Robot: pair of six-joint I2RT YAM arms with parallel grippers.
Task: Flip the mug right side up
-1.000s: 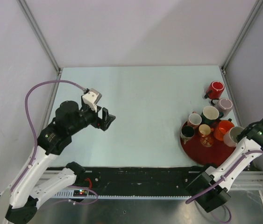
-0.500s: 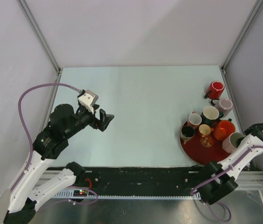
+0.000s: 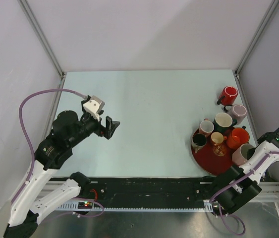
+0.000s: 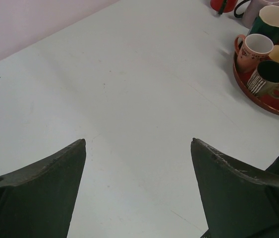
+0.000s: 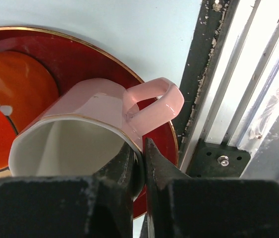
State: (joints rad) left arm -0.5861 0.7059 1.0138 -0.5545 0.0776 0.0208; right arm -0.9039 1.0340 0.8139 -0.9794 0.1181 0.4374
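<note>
Pinching the pink mug [image 5: 89, 106] by its rim over the tray [image 5: 80, 54], right gripper [image 5: 140, 148]; left gripper [image 4: 138, 144] wide, aloft.

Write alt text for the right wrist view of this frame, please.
The right end effector pinches the rim of a pale pink mug beside its handle, the mug's white inside facing the camera. Under it lies a red tray with a gold rim, an orange mug at left.
</note>
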